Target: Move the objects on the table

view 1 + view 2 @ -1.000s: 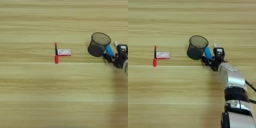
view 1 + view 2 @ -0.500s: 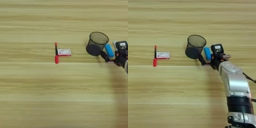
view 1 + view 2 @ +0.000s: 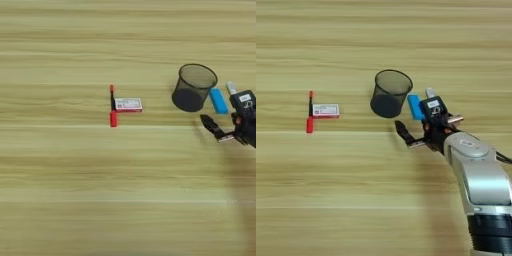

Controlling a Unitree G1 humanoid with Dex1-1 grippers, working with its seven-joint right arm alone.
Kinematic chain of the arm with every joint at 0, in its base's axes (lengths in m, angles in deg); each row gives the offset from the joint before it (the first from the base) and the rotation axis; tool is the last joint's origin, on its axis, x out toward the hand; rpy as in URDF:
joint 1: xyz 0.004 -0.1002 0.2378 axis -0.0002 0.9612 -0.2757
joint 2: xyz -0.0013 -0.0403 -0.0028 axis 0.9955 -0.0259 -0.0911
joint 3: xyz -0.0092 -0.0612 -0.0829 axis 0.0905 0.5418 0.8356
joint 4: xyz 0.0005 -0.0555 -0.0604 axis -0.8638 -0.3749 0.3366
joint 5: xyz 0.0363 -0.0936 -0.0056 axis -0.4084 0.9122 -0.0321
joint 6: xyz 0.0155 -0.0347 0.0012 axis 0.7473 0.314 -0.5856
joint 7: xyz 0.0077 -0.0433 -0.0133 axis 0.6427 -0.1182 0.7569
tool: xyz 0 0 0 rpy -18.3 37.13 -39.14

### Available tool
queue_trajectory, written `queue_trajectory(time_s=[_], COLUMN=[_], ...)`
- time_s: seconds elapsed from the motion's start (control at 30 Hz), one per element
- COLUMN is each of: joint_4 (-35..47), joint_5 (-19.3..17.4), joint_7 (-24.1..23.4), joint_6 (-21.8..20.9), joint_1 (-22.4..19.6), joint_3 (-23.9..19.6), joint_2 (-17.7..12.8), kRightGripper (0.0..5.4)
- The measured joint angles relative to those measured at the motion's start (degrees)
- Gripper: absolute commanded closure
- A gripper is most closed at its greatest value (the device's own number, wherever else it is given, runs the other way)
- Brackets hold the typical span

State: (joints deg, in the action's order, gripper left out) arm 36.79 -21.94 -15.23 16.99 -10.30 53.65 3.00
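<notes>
On the wooden worktop [image 3: 381, 200], the robot's open, empty pincer [image 3: 428, 131] sits beside a blue block [image 3: 415, 107] and black mesh cup [image 3: 388, 93]. Red pen [image 3: 309, 111] and small box [image 3: 325, 110] lie far left.

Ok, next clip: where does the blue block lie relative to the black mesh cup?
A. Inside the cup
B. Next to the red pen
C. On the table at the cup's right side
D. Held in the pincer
C: the blue block lies flat on the table just right of the black mesh cup, with the open pincer below it, holding nothing.
</notes>
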Motion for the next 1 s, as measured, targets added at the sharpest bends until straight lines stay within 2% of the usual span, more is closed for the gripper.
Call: queue_trajectory(time_s=[0.23,0.43,0.53,0.73,0.87,1.0], joint_4=[7.3,10.2,10.4,5.2,-1.5,-5.9], joint_5=[-3.1,-6.3,-7.5,-7.4,-6.3,-6.1], joint_7=[6.3,10.0,12.0,13.0,13.7,13.4], joint_6=[1.9,3.1,3.3,3.3,3.0,2.8], joint_1=[3.4,3.7,3.6,0.5,-5.0,-7.9], joint_3=[1.2,2.3,4.5,9.6,12.6,12.9], joint_2=[-1.0,-1.0,-0.8,0.6,0.9,2.0], kRightGripper=[0.03,0.03,0.03,0.03,0.03,0.03])
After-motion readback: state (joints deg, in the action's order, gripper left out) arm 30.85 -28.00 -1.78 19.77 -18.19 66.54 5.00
